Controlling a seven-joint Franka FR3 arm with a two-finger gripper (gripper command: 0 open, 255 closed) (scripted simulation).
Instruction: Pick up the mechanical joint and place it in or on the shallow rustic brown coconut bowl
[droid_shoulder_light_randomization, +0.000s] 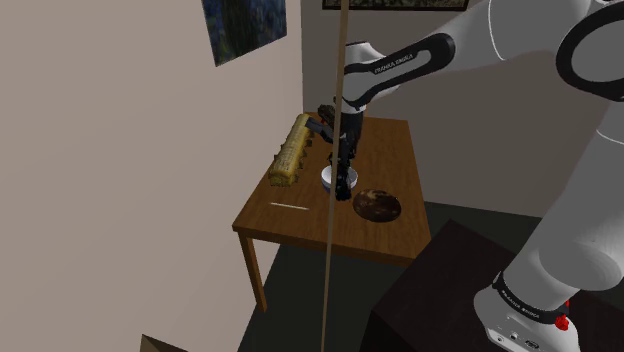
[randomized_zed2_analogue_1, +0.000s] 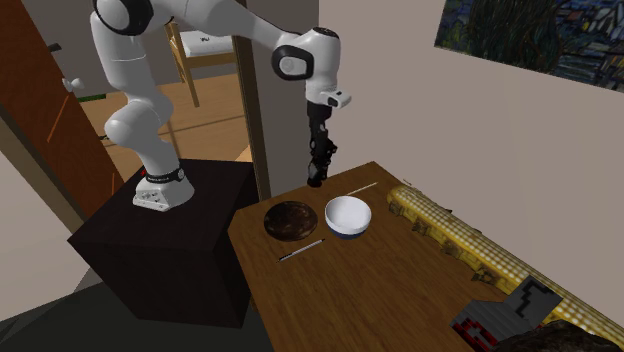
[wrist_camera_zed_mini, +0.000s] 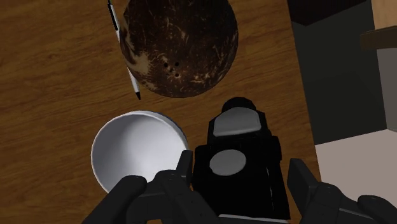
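My gripper (wrist_camera_zed_mini: 242, 175) is shut on the black mechanical joint (wrist_camera_zed_mini: 236, 137), a blocky part with grey round faces, clasped between the fingers (wrist_camera_zed_mini: 184, 164). It hangs above the wooden table near its edge, in the second exterior view beside the white bowl (randomized_zed2_analogue_1: 347, 215). The shallow dark brown coconut bowl (wrist_camera_zed_mini: 180, 44) lies on the table just ahead of the joint, with nothing in it. From the shoulder camera the gripper (droid_shoulder_light_randomization: 343, 178) is over the white bowl (droid_shoulder_light_randomization: 330, 180), and the coconut bowl (droid_shoulder_light_randomization: 377, 205) sits to its right.
A pen (wrist_camera_zed_mini: 125, 48) lies against the coconut bowl's side. A long yellow checked object (droid_shoulder_light_randomization: 289, 150) lies along the table's side by the wall, and a thin stick (droid_shoulder_light_randomization: 287, 206) near the front. A red and black thing (randomized_zed2_analogue_1: 500, 315) sits further along. A vertical pole (droid_shoulder_light_randomization: 333, 250) crosses the shoulder view.
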